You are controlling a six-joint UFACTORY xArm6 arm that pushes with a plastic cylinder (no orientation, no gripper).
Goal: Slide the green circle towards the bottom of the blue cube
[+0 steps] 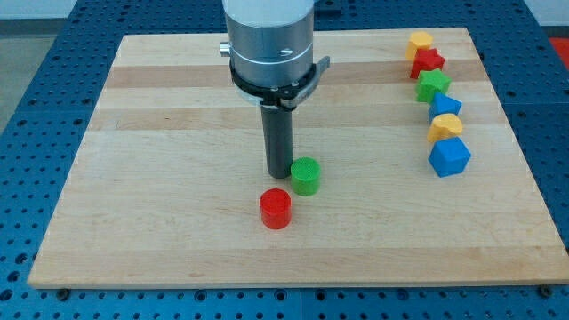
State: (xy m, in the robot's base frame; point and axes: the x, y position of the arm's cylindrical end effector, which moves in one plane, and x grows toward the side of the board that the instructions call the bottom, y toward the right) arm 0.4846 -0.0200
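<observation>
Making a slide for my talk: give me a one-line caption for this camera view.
My tip touches the green circle's left side; the blue cube waits far right.

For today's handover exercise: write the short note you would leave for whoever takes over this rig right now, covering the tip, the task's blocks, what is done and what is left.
My tip: on the board, just to the view's left of the green circle, touching or nearly so.
Green circle: mid-board, with the red cylinder close at its lower left.
Blue cube: lowest of the column of blocks near the view's right edge.
Done: tip is lined up behind the circle.
Left: the circle is not yet near the cube; push it toward the view's right and slightly down, ending just below the cube.
</observation>
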